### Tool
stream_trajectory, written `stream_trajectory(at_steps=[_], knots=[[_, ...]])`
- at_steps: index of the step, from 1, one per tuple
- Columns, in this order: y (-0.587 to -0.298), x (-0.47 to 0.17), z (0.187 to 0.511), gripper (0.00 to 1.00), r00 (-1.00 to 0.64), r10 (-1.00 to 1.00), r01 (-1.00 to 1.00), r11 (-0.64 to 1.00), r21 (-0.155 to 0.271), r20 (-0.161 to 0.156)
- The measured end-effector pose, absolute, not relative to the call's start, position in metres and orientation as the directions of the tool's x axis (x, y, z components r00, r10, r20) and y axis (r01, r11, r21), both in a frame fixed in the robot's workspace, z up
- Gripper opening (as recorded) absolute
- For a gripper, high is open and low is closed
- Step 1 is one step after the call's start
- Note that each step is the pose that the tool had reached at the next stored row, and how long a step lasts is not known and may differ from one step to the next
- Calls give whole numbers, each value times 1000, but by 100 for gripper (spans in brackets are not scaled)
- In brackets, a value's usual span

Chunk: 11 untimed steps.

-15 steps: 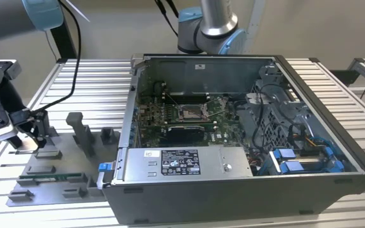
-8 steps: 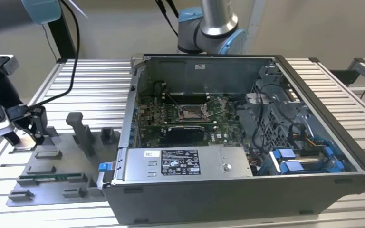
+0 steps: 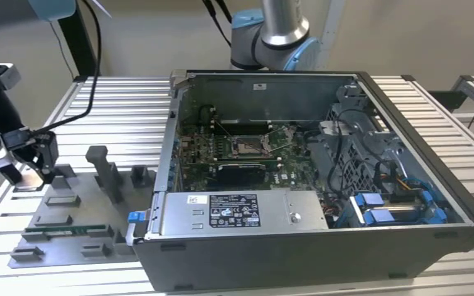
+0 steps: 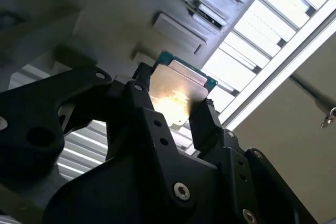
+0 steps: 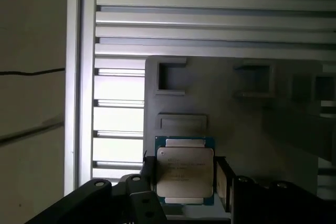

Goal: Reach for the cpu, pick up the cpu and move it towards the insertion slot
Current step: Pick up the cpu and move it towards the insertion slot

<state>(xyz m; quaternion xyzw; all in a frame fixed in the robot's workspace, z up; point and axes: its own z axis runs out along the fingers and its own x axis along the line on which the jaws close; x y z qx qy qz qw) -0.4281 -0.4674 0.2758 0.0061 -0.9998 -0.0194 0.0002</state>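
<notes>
The cpu (image 5: 185, 169) is a flat square chip with a silvery top and a thin green rim. It sits between the two black fingers of my gripper (image 5: 185, 182), which is shut on its sides. In the second wrist view its silvery top (image 4: 173, 98) shows, bright with glare, raised a little off the grey parts tray (image 4: 105, 9). In the exterior view my gripper (image 3: 31, 177) hangs over the tray's far corner at the exterior view's left. The insertion slot (image 3: 248, 146) is a silver-framed socket on the motherboard inside the open computer case, well off toward the exterior view's right.
The grey tray (image 3: 72, 253) carries a long green memory stick (image 3: 64, 230) and upright grey fixtures (image 3: 105, 172). The open case (image 3: 320, 240) has tall metal walls, a power supply (image 3: 237, 213) at its front and blue-tagged cables (image 3: 394, 206). A slatted aluminium table (image 3: 113, 117) lies beneath everything.
</notes>
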Motion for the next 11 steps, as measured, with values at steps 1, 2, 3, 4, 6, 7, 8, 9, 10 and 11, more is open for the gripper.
stream_trajectory(at_steps=[1, 2, 3, 4, 6, 7, 8, 9, 10, 11], knots=[[-467, -428, 277, 0, -1000, -12, -12, 999, 39, 0], [-467, -428, 279, 0, -1000, -12, -12, 999, 39, 0], [-467, -428, 280, 0, -1000, -12, -12, 999, 39, 0], [-467, -428, 281, 0, -1000, -12, -12, 999, 39, 0], [-467, -428, 284, 0, -1000, -12, -12, 999, 39, 0], [-467, -428, 285, 0, -1000, -12, -12, 999, 39, 0], [-467, -428, 287, 0, -1000, -12, -12, 999, 39, 0], [-467, -428, 288, 0, -1000, -12, -12, 999, 39, 0], [-467, -428, 289, 0, -1000, -12, -12, 999, 39, 0], [-467, -428, 291, 0, -1000, -12, -12, 999, 39, 0]])
